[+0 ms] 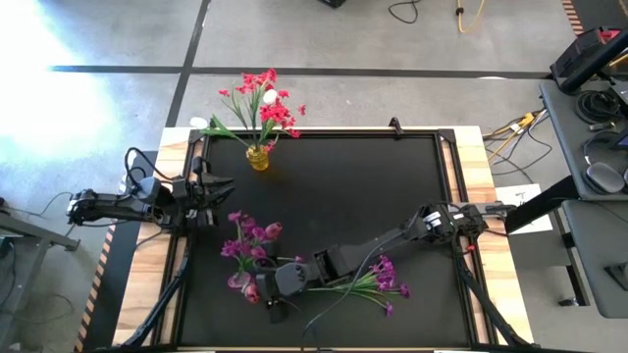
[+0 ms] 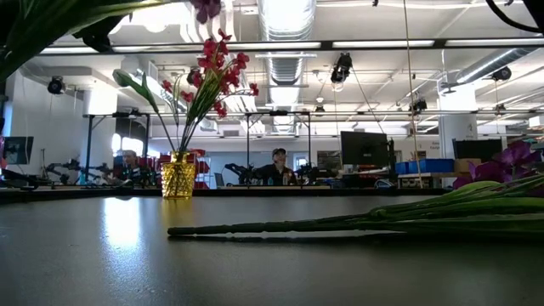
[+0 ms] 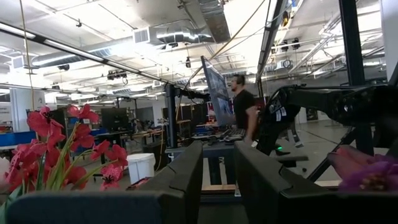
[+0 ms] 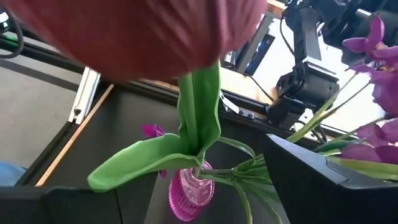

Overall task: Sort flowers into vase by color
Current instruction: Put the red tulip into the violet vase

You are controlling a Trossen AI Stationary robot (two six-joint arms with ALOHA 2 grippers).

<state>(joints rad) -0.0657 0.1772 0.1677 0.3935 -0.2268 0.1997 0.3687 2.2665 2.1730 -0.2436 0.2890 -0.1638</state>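
Near the front of the table, the right gripper [image 1: 278, 284] has let go of a purple flower in the pink vase [image 4: 190, 190]. Red flowers [image 1: 263, 103] are filling the yellow vase [image 1: 257, 157]; purple sprigs [image 1: 378, 279] are lying loose. The left gripper [image 1: 218, 187] is waiting open at left.

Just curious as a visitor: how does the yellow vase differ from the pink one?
The yellow vase stands at the mat's far edge holding red blooms and a white bud; the pink vase sits nearer the front holding purple blooms. The yellow vase stands away from both arms, while the right claw hovers by the pink vase. Both are small, textured vases.
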